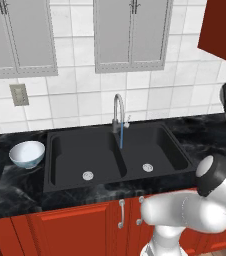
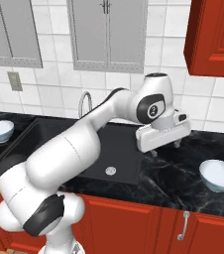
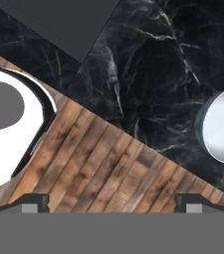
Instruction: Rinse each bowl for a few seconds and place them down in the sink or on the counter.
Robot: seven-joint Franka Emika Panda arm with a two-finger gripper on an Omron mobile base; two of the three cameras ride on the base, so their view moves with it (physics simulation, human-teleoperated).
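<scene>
Countertop [image 2: 173, 181] of glossy black stone with grey marble veining runs along the red cabinets and carries everything here, which is why both bowls sit at rest on it rather than in the water. Set into it is the black rectangular double-basin sink [image 1: 117, 150], two round silver drains in its floors and a curved silver faucet [image 1: 117, 112] at the back; a thin blue stream falls from the spout, so the water appears to be on and ready for rinsing.

The white arm reaches out over the counter to the right of the sink, its two-finger gripper [image 2: 164, 147] hanging above bare stone, jaws spread as wide as they go and holding nothing. That posture reads as an approach toward the near bowl, not a carry.

One round, deep, glossy white bowl tinged pale blue [image 2: 219, 175] stands upright on the counter well right of the sink, near the front edge; in the hand view it [image 3: 223, 124] shows at the right border, looked into from above, its inside smooth and empty. A second bowl of the same look [image 1: 27, 153] sits upright on the counter just left of the sink. Neither appears rinsed yet, judging by where they lie.
</scene>
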